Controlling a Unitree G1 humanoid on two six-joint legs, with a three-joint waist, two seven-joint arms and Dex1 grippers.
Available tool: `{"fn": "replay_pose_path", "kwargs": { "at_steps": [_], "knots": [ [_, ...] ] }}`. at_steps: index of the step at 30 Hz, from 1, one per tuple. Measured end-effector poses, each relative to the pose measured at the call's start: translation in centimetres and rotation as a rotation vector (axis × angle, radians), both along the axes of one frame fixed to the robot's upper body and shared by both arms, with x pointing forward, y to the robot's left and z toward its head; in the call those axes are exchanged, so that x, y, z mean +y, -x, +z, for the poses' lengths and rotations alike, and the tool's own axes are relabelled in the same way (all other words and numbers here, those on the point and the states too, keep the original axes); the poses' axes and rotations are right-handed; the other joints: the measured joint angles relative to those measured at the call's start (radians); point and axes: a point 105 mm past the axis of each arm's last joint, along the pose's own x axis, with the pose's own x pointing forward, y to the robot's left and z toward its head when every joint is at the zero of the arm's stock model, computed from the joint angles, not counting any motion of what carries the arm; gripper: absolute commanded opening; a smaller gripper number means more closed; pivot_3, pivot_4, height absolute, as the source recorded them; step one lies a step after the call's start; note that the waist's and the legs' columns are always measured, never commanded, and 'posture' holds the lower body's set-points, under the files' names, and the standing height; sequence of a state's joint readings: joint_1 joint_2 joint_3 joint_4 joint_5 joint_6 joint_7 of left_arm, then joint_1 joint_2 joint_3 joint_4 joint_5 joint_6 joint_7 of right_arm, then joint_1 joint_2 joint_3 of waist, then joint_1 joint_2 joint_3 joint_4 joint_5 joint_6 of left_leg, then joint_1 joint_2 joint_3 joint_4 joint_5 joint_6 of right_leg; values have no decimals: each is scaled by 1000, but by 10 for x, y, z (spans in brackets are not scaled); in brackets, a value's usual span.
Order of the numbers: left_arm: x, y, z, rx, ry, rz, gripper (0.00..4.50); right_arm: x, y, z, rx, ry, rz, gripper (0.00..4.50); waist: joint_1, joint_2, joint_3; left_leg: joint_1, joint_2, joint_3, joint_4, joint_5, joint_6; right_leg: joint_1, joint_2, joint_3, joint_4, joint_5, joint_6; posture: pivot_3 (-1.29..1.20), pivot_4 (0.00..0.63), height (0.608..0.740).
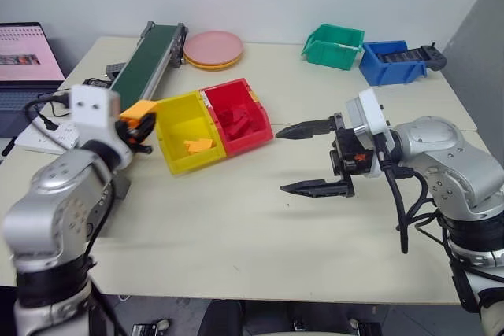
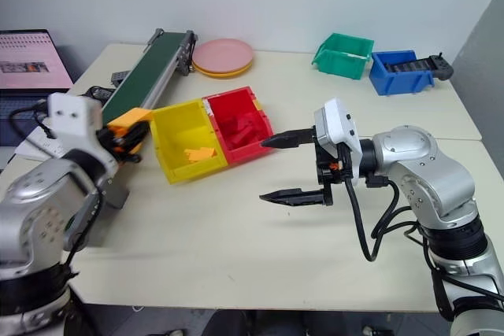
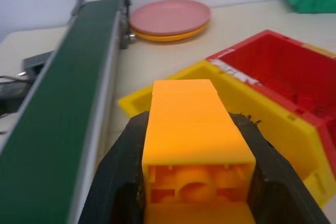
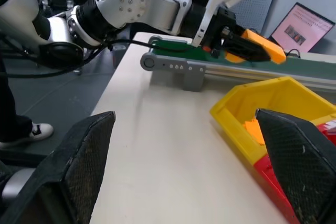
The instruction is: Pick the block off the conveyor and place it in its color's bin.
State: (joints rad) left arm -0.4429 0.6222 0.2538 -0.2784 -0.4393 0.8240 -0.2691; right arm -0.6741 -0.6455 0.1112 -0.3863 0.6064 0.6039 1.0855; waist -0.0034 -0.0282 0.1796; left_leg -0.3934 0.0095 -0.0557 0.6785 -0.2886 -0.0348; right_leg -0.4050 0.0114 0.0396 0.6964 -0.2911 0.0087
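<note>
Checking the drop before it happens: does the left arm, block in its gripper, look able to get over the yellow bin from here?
Probably yes. The left gripper, shut on the block, sits beside the yellow bin, with nothing between them; the right gripper hangs open well aside.

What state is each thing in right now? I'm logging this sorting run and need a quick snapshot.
block: clamped in the left gripper, off the belt, beside the yellow bin.
conveyor: belt bare.
yellow bin: open, an orange piece inside.
red bin: open, holds dark red bricks.
right gripper: open, holding nothing, above the table.
laptop: screen on.
</note>
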Motion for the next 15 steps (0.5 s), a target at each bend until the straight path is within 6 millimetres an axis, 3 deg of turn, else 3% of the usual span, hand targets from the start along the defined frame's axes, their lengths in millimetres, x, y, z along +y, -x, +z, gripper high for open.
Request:
{"fn": "replay_pose_path", "kwargs": {
  "at_steps": [4, 11, 13, 14, 15],
  "knots": [
    [-21, -22, -12, 23, -16, -63, 1530, -2, -9, 3, -33, -6, -81, 4500, -3, 0, 0, -3, 0, 1, 0, 0, 0, -2, 0, 1, -1, 0, 0, 0, 150, 740],
    [-23, -30, -21, 29, -24, -82, 1530, -4, -11, 5, -42, -10, -111, 4500, -5, 0, 0, -4, 1, 1, 1, 0, 0, -4, 0, 1, 0, 0, 0, 0, 150, 740],
    [-23, -32, -20, 24, -21, -84, 2230, -4, -9, 4, -45, -5, -113, 4500, -2, 0, 0, -4, 0, 1, 1, 0, 0, -4, 0, 1, 0, 0, 0, 0, 150, 740],
    [-24, -33, -19, 19, -16, -89, 2274, -5, -8, 3, -43, -3, -115, 4500, -1, 0, 0, -4, 0, 1, 1, 0, 0, -4, 0, 0, 0, 0, 0, 0, 150, 740],
    [-25, -34, -19, 15, -16, -92, 2597, -5, -8, 1, -38, -3, -118, 4500, -1, 0, 0, -4, 1, 1, 1, 0, 0, -4, 0, 0, 0, 0, 0, 0, 150, 740]
  ]
}}
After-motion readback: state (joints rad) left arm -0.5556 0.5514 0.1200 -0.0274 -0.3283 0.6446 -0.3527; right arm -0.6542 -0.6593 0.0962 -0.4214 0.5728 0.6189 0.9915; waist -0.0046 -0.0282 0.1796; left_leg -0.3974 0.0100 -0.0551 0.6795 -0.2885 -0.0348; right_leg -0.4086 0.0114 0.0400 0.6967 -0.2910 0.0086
